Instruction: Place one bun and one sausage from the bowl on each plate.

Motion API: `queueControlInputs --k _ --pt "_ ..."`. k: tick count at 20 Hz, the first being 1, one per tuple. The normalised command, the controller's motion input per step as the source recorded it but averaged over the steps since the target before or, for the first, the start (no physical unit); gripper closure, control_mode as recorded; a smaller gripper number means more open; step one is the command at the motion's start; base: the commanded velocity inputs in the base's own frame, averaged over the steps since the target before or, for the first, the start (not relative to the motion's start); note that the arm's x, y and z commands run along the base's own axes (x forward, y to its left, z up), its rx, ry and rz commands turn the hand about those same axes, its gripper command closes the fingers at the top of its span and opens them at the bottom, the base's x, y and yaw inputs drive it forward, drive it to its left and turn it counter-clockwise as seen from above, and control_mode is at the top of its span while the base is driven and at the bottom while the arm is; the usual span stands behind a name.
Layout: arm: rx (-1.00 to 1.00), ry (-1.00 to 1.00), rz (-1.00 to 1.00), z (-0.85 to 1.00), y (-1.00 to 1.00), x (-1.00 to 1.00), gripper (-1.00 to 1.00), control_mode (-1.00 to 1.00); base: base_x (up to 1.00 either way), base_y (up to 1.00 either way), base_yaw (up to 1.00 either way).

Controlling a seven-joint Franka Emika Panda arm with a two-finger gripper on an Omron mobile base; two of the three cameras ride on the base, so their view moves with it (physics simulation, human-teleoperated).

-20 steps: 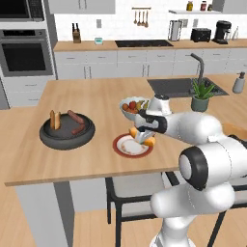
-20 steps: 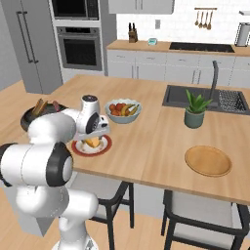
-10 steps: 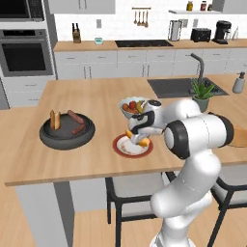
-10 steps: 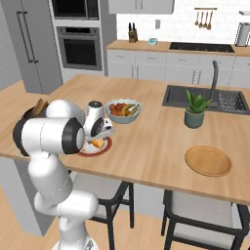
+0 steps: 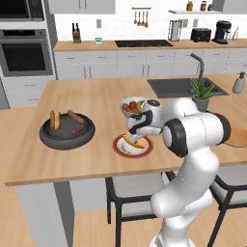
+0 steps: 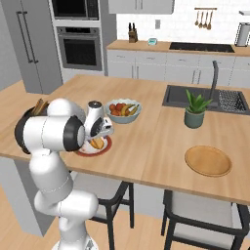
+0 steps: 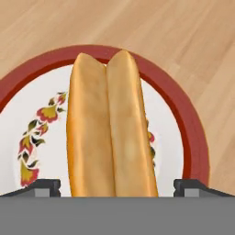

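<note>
A golden split-top bun (image 7: 110,128) lies on the white plate with a red rim (image 7: 183,114). My gripper (image 7: 117,186) hangs just over it, open. Its fingertips (image 7: 43,187) stand either side of the bun with a gap on each side. From the left base view the gripper (image 5: 135,136) sits low over that plate (image 5: 117,145). The dark bowl (image 5: 48,140) to the left holds a bun (image 5: 55,119) and two sausages (image 5: 75,116). The tan wooden plate (image 6: 207,160) lies far right, bare.
A pale fruit bowl (image 5: 132,106) stands just behind the red-rimmed plate. A potted plant (image 6: 195,110) and the sink (image 6: 195,95) lie further right. Chairs stand under the counter's front edge.
The arm's elbow has swung up and folded in over the counter edge. The hand has stayed low over the red-rimmed plate, and the bun now lies there, released.
</note>
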Motion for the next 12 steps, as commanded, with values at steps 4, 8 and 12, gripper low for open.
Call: queueControlInputs --k 4,8,12 --pt "-0.03 0.00 -0.07 0.25 0.24 -0.09 -1.00 -1.00 0.00 0.00 0.00" --pt "-0.01 -0.03 -0.05 0.79 0.03 -0.52 -1.00 -1.00 0.00 0.00 0.00" --pt "0.00 0.00 -0.04 1.00 0.00 -0.99 -1.00 -1.00 0.00 0.00 0.00"
